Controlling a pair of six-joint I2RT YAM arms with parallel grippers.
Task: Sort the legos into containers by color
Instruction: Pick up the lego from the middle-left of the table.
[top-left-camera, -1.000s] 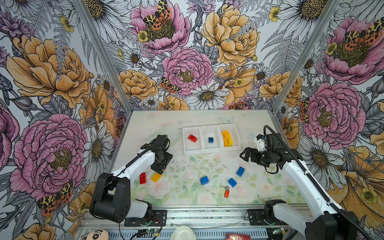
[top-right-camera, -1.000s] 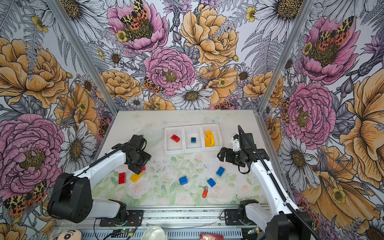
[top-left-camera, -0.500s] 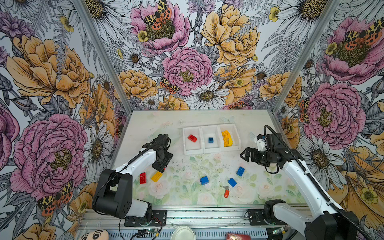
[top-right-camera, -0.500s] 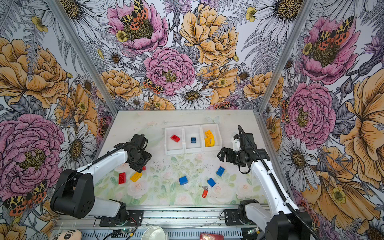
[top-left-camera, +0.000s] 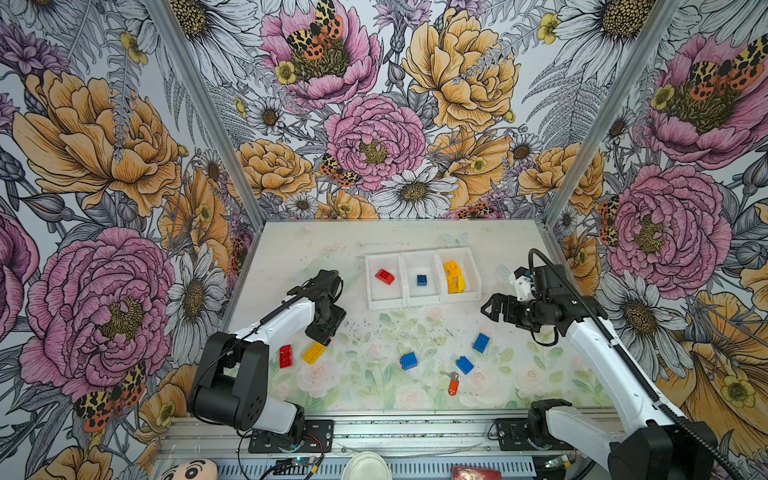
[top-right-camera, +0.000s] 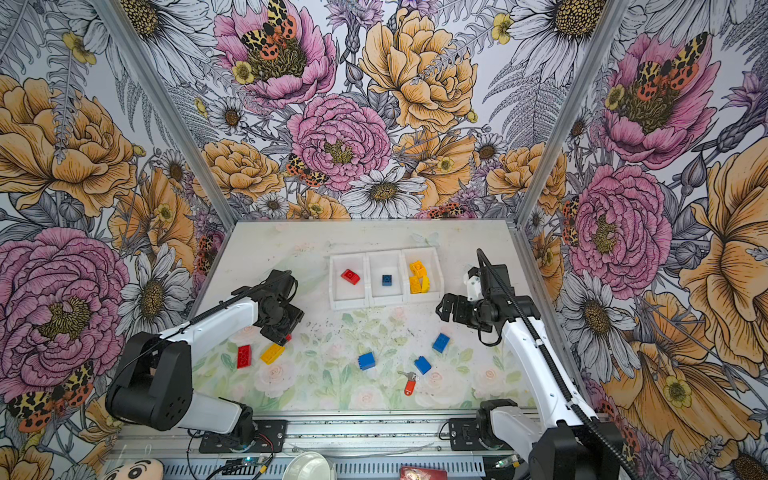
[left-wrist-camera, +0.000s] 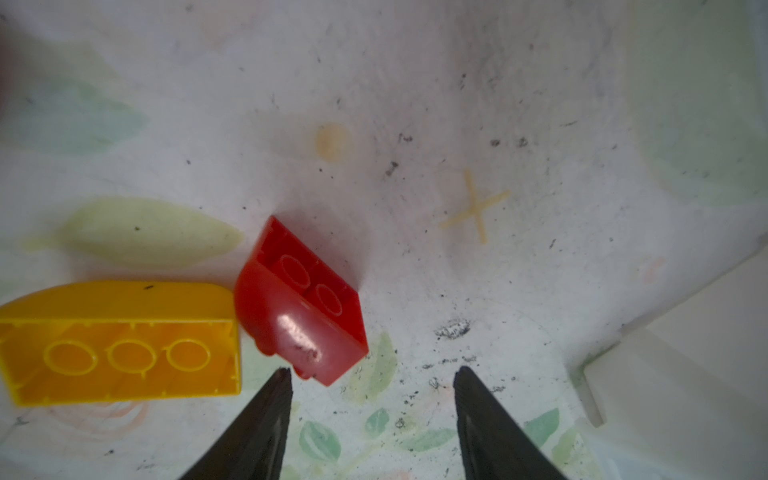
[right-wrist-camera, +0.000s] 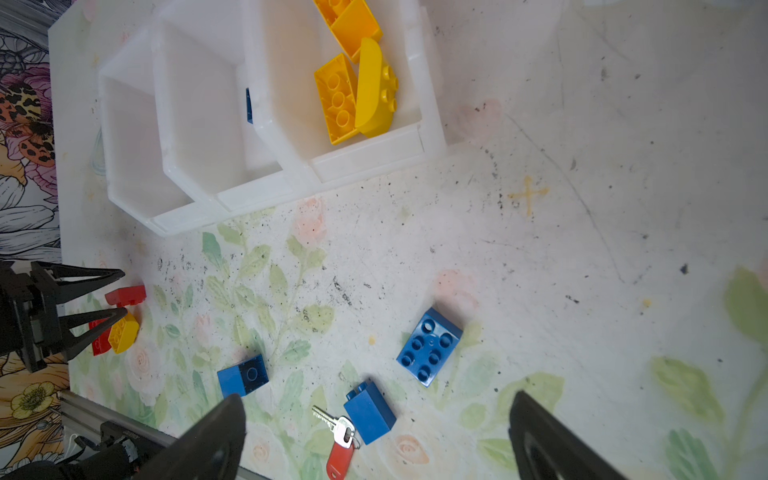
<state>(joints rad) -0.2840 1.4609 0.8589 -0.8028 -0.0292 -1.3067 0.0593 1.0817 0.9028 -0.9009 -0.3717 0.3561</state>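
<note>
— Beside the yellow brick (left-wrist-camera: 120, 340), why is the left gripper (left-wrist-camera: 372, 374) parked so low?
— To straddle the small red lego (left-wrist-camera: 299, 303), I'd judge; its jaws stand half apart, holding nothing (the brick lies just off one fingertip (left-wrist-camera: 279, 386), not between them).
— And the right gripper (top-left-camera: 492, 309)?
— Wide open, empty, held beside the containers (top-left-camera: 424, 301), probably to leave room.

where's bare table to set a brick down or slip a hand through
Free: the strip between the white bins and the back wall; the band from the bins' front to the blue bricks. Crowded: at the left tool, beside the red brick and yellow brick; also around the key tag.
</note>
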